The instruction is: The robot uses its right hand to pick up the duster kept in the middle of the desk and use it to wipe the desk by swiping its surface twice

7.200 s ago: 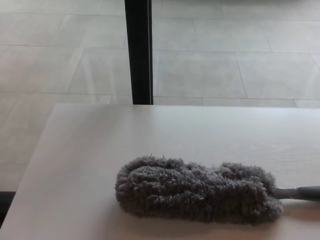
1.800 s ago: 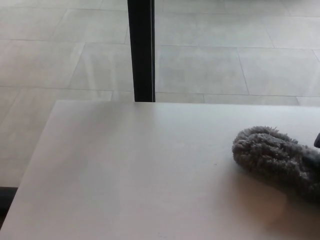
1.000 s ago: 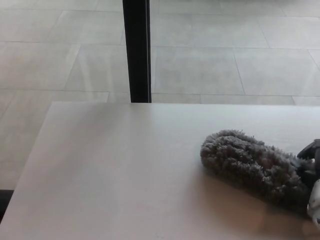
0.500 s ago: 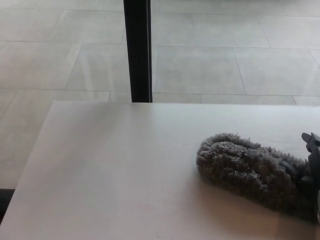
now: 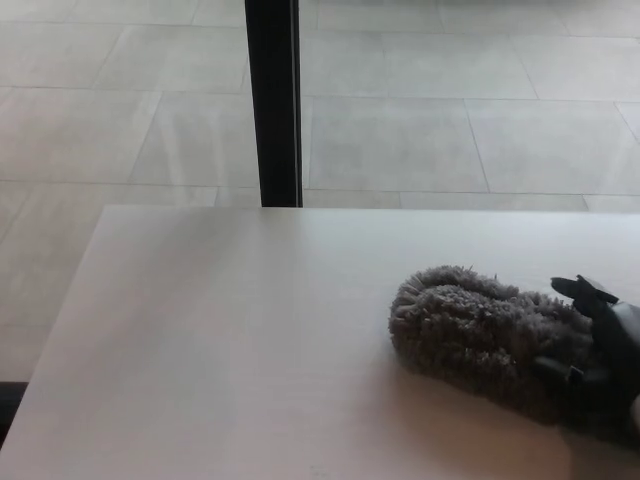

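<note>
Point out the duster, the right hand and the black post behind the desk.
duster [image 5: 470, 330]: head view, on the grey fluffy head.
right hand [image 5: 600, 350]: head view, on the black fingers at the duster's right end.
black post [image 5: 273, 100]: head view, mid-height on the post.

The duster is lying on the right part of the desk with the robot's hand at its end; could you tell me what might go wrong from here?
The right hand is partly cut off by the picture's edge, so its hold on the duster cannot be checked; it might slip mid-swipe. A long swipe left could carry the duster past the desk edge.

We see soft, even daylight, low contrast, slightly hazy; faint shadow under the duster [image 5: 480, 335], no glare.
</note>
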